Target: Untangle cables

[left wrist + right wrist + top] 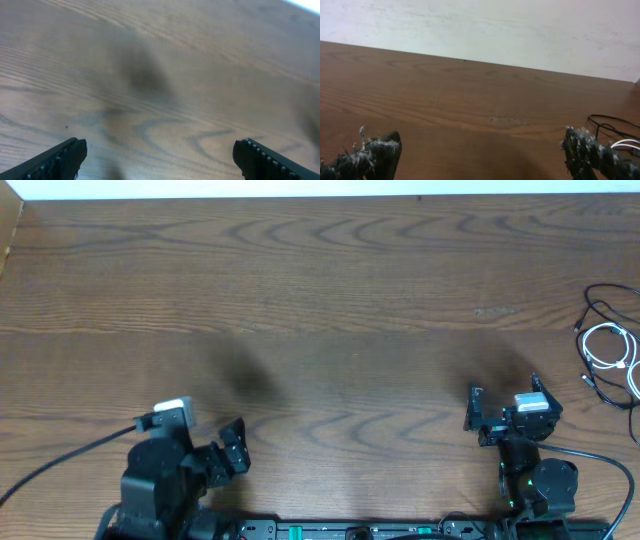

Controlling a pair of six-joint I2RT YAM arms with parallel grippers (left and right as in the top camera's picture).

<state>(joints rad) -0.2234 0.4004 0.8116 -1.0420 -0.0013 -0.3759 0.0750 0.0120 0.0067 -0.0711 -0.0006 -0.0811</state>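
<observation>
**A:** At the 3 o'clock edge of the table (320,280), seen from overhead, what lies there?

**B:** The cables. The black cable (598,298) loops at the top of the bunch, and the white cable (612,345) is coiled just beneath it. The two overlap, and part of the bunch runs out of the picture.

**A:** And the arms?

**B:** Both are at the near edge. The left gripper (160,152) is around 7 o'clock with its jaws spread wide, only bare wood between them. The right gripper (480,147) is around 5 o'clock, also gaping and holding nothing.

**A:** How near are the cables to it?

**B:** They are apart from it, at about its 2 o'clock. Its wrist camera catches both strands beside the right finger, with the pale wall (480,30) at 12 o'clock.
</observation>
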